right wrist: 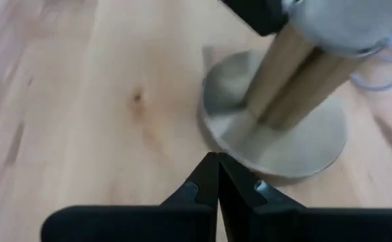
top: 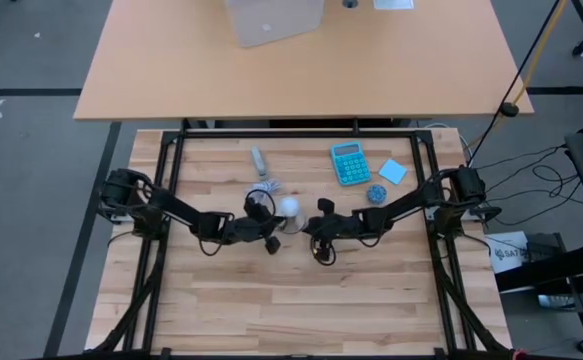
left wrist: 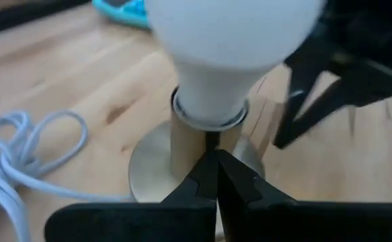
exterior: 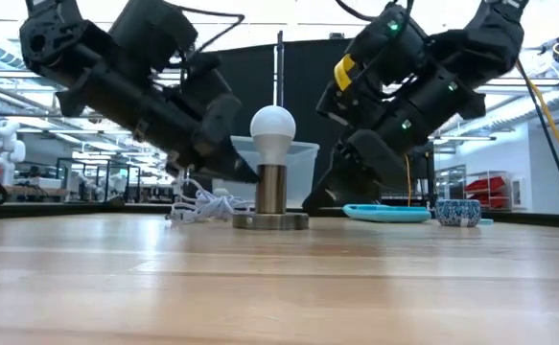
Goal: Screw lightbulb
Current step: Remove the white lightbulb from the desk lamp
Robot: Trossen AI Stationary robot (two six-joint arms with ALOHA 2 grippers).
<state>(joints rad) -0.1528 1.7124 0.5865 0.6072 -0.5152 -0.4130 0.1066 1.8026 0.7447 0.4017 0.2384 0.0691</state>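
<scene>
Across the wooden table [top: 221, 300], both arms converge mid-table, likely so one can steady and one can turn. Socket base [exterior: 270, 219] stands upright between them; the lightbulb [exterior: 272, 125] sits in its brass stem, apparently seated already. Left gripper [left wrist: 216, 176] clenched empty just beside the stem; right gripper [right wrist: 217, 176] likewise clenched, near the base disc. Low and left wrist views show bulb upright; high view alone shows the teal calculator [top: 349, 163].

Even, bright overhead light; shadows under the arms on the bench [top: 271, 300] are soft. Both wrist views are blurred up close, the lightbulb [left wrist: 232, 40] washed out white.
</scene>
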